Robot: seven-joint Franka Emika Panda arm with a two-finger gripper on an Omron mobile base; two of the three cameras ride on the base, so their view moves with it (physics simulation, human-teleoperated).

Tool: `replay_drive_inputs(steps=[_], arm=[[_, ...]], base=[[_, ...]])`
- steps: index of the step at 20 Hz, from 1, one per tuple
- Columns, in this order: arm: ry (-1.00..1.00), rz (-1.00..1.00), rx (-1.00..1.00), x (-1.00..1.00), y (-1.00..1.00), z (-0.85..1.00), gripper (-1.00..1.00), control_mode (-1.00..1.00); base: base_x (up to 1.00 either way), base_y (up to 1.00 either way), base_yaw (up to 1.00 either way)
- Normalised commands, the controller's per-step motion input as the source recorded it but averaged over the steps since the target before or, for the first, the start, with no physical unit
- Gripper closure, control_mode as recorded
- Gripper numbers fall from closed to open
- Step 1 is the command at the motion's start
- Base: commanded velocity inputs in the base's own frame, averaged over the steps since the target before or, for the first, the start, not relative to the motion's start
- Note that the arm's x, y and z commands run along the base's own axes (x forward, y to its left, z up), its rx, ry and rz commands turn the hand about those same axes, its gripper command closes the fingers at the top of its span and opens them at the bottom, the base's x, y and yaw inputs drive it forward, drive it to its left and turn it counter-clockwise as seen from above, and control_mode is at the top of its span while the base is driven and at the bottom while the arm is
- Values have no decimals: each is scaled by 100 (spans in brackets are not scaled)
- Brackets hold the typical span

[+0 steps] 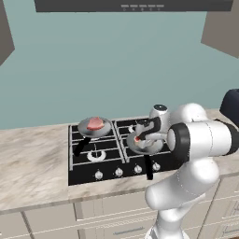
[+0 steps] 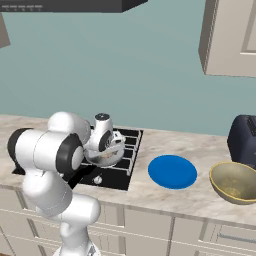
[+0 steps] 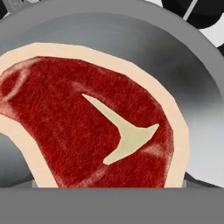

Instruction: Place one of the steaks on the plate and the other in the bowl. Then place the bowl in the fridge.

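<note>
On the black gas stove [image 1: 98, 156] set into the marbled counter [image 1: 32, 163], two grey frying pans sit side by side. The left pan [image 1: 93, 127] holds the pale pink steak [image 1: 95, 123]. The right pan [image 1: 142, 144] holds the deep red steak [image 3: 87, 131], which in the hand view shows a whitish fat rim and a pale bone-shaped patch in its middle, lying on the pan's grey floor. The gripper [image 1: 140, 135] hangs low over this right pan, very close above the red steak; its jaws stand spread wide and hold nothing, though whether the tips already touch the meat cannot be told. In the right base view, the bright blue plate [image 2: 172, 171] lies on the counter just right of the stove, and the yellowish-olive bowl [image 2: 235, 182] stands further right, near a dark toaster [image 2: 243, 140].
</note>
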Motion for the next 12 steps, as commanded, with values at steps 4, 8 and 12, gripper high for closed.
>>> replay_drive_inputs(steps=[4,8,12], arm=[[-1,0,0,-1,0,0,100,-100],[-12,0,0,-40,-12,17,100,-100],[-9,0,0,-68,-31,68,100,-100]], base=[[0,0,0],[0,0,0],[0,0,0]])
